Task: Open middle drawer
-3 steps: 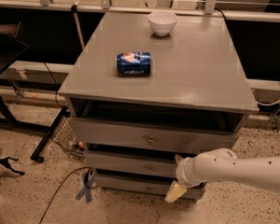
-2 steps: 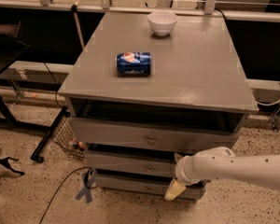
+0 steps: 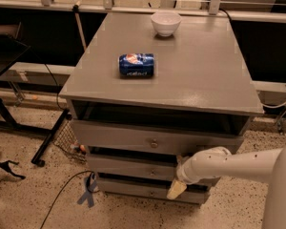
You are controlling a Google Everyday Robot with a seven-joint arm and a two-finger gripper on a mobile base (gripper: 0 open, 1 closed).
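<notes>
At the cabinet's lower right, the claw (image 3: 176,190) has edged slightly left by the middle drawer (image 3: 128,166) (open or closed, I cannot tell); the can (image 3: 136,64) on the worktop (image 3: 200,70) is unmoved.

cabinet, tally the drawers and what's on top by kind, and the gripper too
drawers: 3 (top drawer, middle drawer, bottom drawer)
can: 1, blue
bowl: 1, white
gripper: 1, low in front of the lower drawers, right of centre
total: 6
</notes>
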